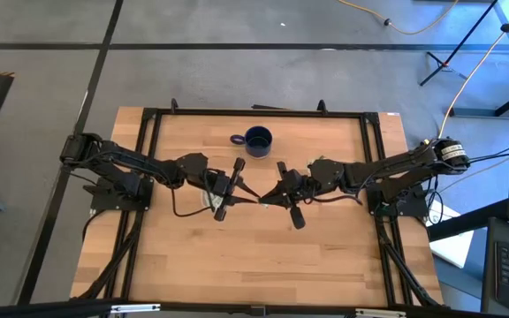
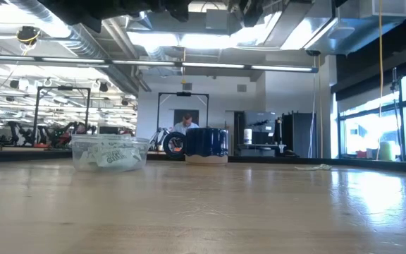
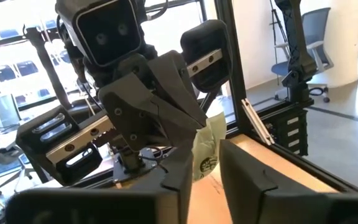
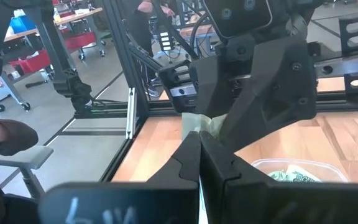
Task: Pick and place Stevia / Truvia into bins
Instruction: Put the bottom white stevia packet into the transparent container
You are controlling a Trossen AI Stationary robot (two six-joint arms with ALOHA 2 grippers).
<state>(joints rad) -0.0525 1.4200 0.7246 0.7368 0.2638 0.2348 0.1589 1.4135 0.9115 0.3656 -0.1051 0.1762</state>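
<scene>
Pale-green Stevia sachet (image 4: 202, 122) is pinched at the tips of the right gripper (image 4: 199, 148), whose two fingers are pressed together on it. It is held up off the wooden table (image 1: 263, 256). In the high view this gripper (image 1: 269, 198) sits at table centre, its arm coming in from 3 o'clock.

Left gripper (image 1: 247, 196) faces it nose to nose, arm coming in from 9 o'clock. In the left wrist view its fingers (image 3: 185, 177) stand apart with a gap, and the same sachet (image 3: 207, 146) shows through that gap. Cannot tell if the left fingers touch it.

Clear tub (image 2: 109, 152) stands on the table with several sachets (image 2: 111, 156) already inside, green-and-white print visible through the wall. In the high view the tub (image 1: 208, 201) is mostly hidden under the left arm, just at 9 o'clock of where the grippers meet. The right wrist view shows its rim (image 4: 291, 165) just below and beside the held sachet.

Blue mug (image 1: 257, 139) stands at 12 o'clock of the grippers near the far table edge, handle toward 9 o'clock, well apart from the tub. In the low view a small flat pale thing (image 2: 316, 167) lies on the table far off toward 3 o'clock of the mug (image 2: 204, 144); too small to tell if it is a sachet.
</scene>
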